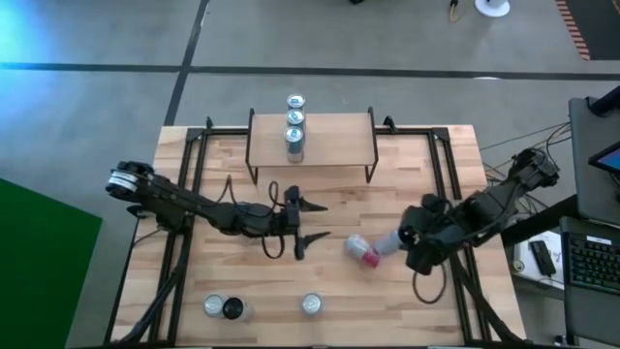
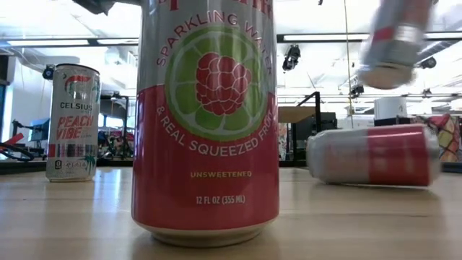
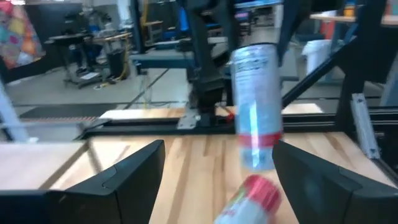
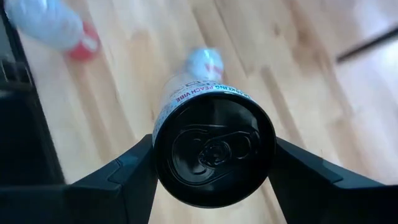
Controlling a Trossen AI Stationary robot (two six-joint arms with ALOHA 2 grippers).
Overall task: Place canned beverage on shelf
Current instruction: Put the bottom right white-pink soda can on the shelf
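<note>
The right gripper [image 4: 211,165] is clamped on a canned beverage [image 4: 214,149], lifted off the table, the shelf [image 1: 310,141] well ahead. A fallen can [image 1: 360,250] lies just beyond; swinging low could knock it. The left gripper [image 1: 308,223] waits agape nearby.

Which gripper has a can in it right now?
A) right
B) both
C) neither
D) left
A: the right gripper is closed around a can with its black top toward the wrist camera, while the left gripper stands open and empty over the table.
</note>
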